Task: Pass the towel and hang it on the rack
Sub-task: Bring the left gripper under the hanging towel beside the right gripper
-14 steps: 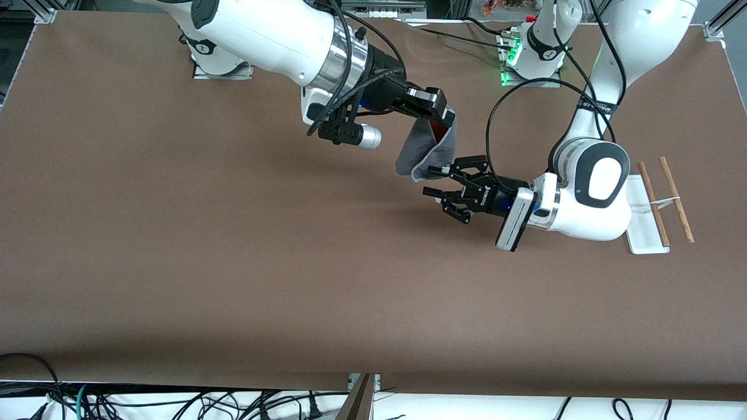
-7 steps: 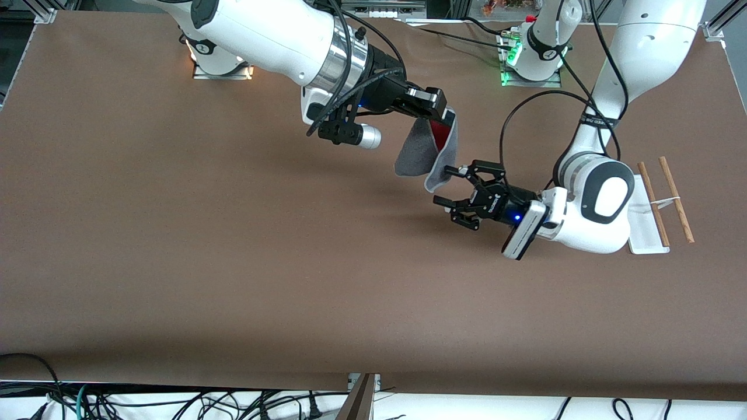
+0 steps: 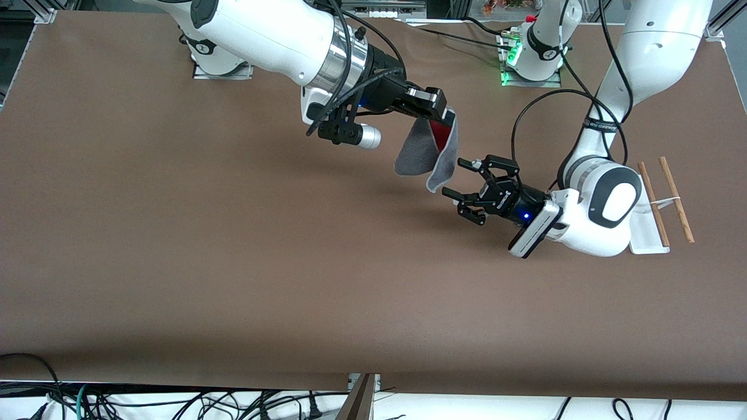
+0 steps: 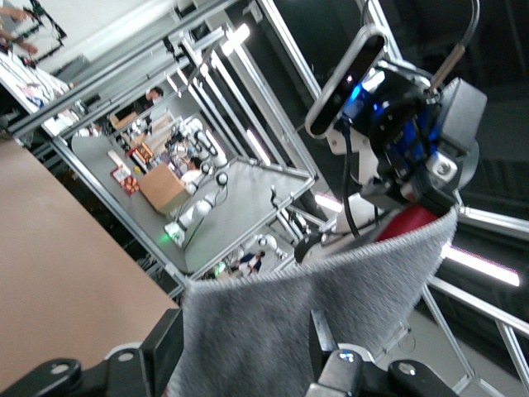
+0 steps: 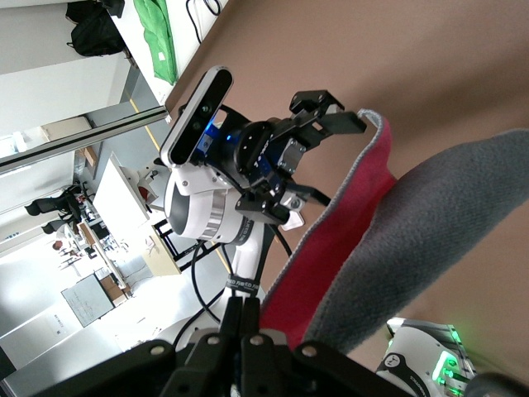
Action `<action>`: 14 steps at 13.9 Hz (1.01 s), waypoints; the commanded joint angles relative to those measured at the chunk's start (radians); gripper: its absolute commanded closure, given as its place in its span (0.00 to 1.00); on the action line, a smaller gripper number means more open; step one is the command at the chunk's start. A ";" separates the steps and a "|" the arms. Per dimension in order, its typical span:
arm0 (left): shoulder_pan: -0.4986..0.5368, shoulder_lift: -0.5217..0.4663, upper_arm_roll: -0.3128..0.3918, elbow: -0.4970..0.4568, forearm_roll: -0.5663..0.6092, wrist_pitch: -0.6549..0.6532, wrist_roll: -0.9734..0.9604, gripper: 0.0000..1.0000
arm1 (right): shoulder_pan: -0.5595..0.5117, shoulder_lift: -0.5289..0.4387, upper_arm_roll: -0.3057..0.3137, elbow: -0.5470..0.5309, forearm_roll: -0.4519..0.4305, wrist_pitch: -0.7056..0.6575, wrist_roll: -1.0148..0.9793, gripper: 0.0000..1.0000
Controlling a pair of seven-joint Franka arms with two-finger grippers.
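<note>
Towel (image 3: 432,153) hung from clamped right gripper (image 3: 444,115); hanging edge now just beyond spread left gripper (image 3: 457,177), handover imminent.

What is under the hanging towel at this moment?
Only the bare brown table lies under the towel, which hangs from the right gripper. The left gripper, fingers open, is at its lower edge. The rack stands toward the left arm's end.

rack (image 3: 646,233) on brown table (image 3: 233,262)
</note>
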 commanded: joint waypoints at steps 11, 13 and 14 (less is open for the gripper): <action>-0.026 0.094 -0.080 0.035 -0.134 -0.003 -0.061 0.39 | 0.010 -0.001 -0.012 0.015 0.012 0.001 0.019 1.00; -0.026 0.088 -0.081 0.025 -0.131 -0.009 -0.064 0.48 | 0.010 -0.001 -0.012 0.015 0.012 -0.002 0.019 1.00; -0.030 0.089 -0.081 0.021 -0.131 -0.007 -0.062 0.48 | 0.010 -0.001 -0.012 0.015 0.012 -0.002 0.019 1.00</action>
